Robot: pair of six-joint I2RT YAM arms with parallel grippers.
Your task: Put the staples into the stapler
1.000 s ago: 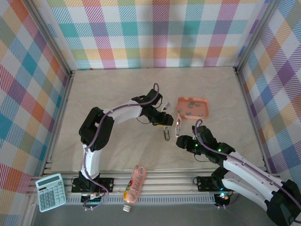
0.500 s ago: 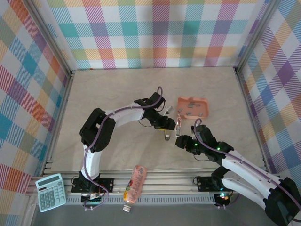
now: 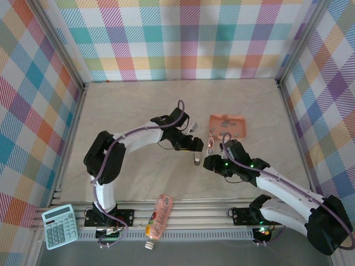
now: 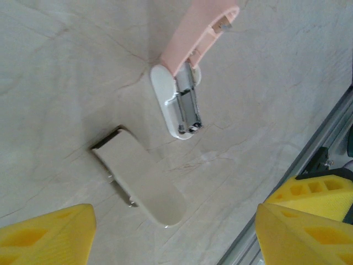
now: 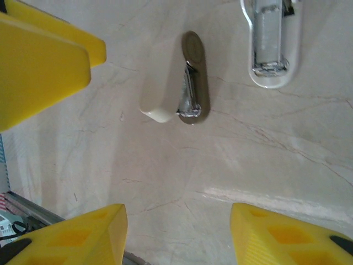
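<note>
Staples [image 3: 223, 126], short grey strips, lie in the salmon-pink tray [image 3: 242, 119] just beyond the pink stapler [image 4: 185, 105]. That stapler is hinged open with its metal channel bare, and a beige stapler [image 4: 143, 179] lies just on its near side. The left gripper [image 4: 176, 221] and right gripper [image 5: 176, 221] hang over the two staplers, fingers spread and holding nothing. Opening looks done, so the next move likely calls for a reach to the tray and a fine pinch on one thin strip.

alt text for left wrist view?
Two staplers lie on a beige marbled tabletop: a pink-topped stapler hinged open, its metal channel showing, and a cream stapler beside it. Yellow fingers of the open left gripper frame the bottom corners.
</note>
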